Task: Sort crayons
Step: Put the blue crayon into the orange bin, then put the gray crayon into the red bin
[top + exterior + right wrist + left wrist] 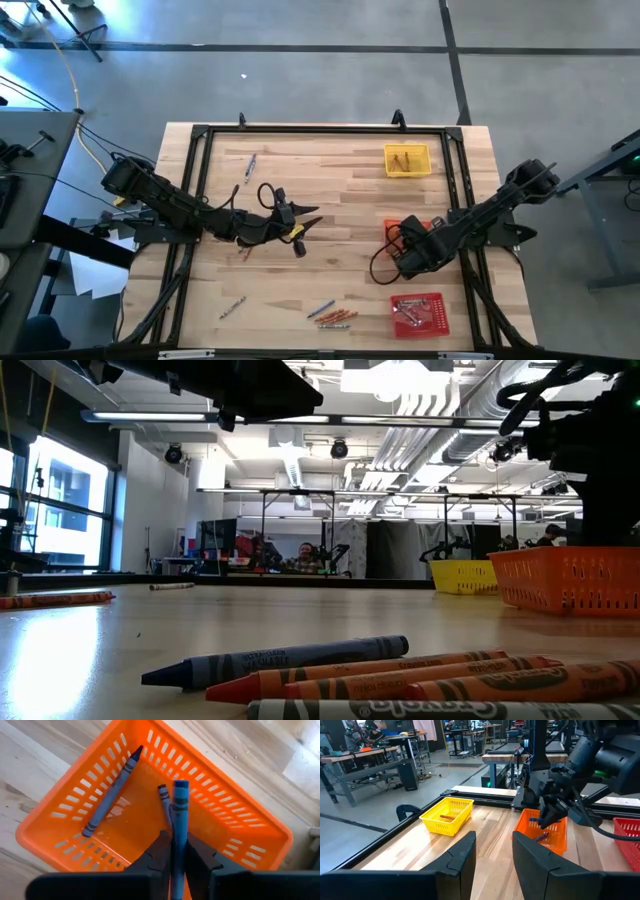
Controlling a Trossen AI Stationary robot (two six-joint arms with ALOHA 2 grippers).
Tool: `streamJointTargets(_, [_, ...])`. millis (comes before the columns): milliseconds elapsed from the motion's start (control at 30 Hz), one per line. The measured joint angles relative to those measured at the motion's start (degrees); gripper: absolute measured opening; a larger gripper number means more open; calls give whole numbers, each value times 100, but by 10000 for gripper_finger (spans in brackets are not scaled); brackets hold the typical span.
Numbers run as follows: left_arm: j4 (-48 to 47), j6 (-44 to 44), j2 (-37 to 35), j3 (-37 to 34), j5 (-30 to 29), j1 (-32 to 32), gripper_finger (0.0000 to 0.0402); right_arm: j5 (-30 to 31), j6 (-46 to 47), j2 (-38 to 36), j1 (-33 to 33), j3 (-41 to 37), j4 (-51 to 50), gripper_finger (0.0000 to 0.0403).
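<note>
My right gripper [174,851] is shut on a blue crayon [180,815] over the orange mesh tray [65,815], at the table's right [392,226]. Two more crayons lie in that tray: a blue-grey one [111,790] leaning on its wall and a short one [163,800]. My left gripper [494,851] is open and empty above the table's middle [306,234]. Several blue, orange and grey crayons [380,675] lie together on the table near its front edge [332,316]. My right gripper pinches the blue crayon's lower part [178,851] between its two fingers. The fingers come from above and point down into the orange tray. The crayon lies along the fingers, and its free end [181,785] sticks out past the fingertips over the tray's floor.
A yellow tray [407,160] with crayons stands at the far right, and a red tray [420,313] with crayons at the near right. Single crayons lie at the far left [250,166] and near left [233,307]. A black frame [320,130] rims the table.
</note>
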Motion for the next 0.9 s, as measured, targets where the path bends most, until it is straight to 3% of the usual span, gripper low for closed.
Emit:
streamJointTargets(200, [0,-1,-1,0,2,0,115,-49,-2,0,0,-2,2,69])
streamJointTargets(567, [-53,5,-1,0,-180,0,115,-97,-2,-23,-2,115,-160,73])
streamJointTargets(733, [-1558,-554,-230,-2,-304,93,115,359,-111,-197,2,816,-819,73])
streamJointTargets(900, [-3595,-1614,-539,-7,-289,488,115,1551,-854,-228,1,1758,-1001,73])
